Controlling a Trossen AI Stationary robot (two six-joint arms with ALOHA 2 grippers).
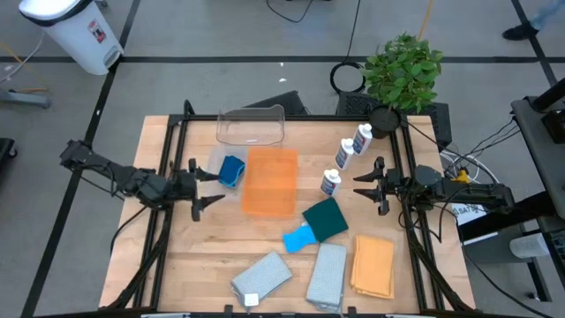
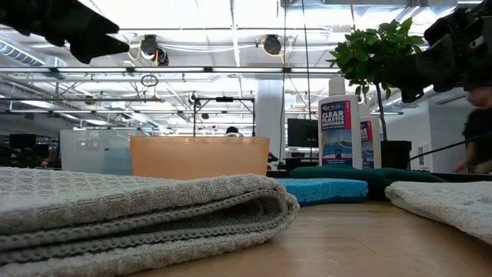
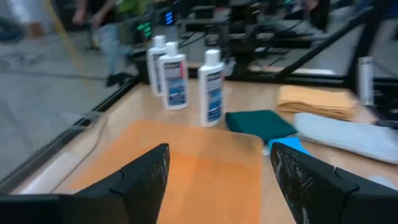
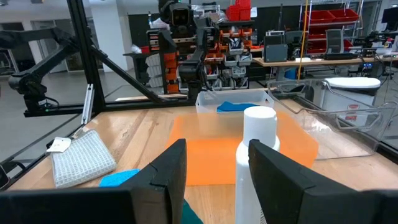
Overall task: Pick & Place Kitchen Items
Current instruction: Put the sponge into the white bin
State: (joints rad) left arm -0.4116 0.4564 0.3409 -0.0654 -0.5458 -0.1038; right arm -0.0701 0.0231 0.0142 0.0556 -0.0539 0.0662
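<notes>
My left gripper (image 1: pixel 210 187) hangs open over the table's left part, pointing at the orange tub (image 1: pixel 271 181); nothing is between its fingers (image 3: pixel 143 180). A blue sponge (image 1: pixel 231 170) sits at that tub's left side. My right gripper (image 1: pixel 360 185) waits open at the right, and the nearest white bottle (image 1: pixel 331 183) stands just ahead of its fingertips, apart from them. Two more bottles (image 1: pixel 344 155) (image 1: pixel 362 139) stand farther back. A dark green pad (image 1: pixel 325 219) overlaps a light blue pad (image 1: pixel 300 237). Two grey cloths (image 1: pixel 262 276) (image 1: pixel 327 274) and an orange cloth (image 1: pixel 373 263) lie near the front edge.
A clear plastic tub (image 1: pixel 252 126) stands at the far edge and a potted plant (image 1: pixel 402 71) at the far right corner. Black frame rails (image 1: pixel 172 132) run along both sides. Bare wood (image 1: pixel 203 247) shows at the near left.
</notes>
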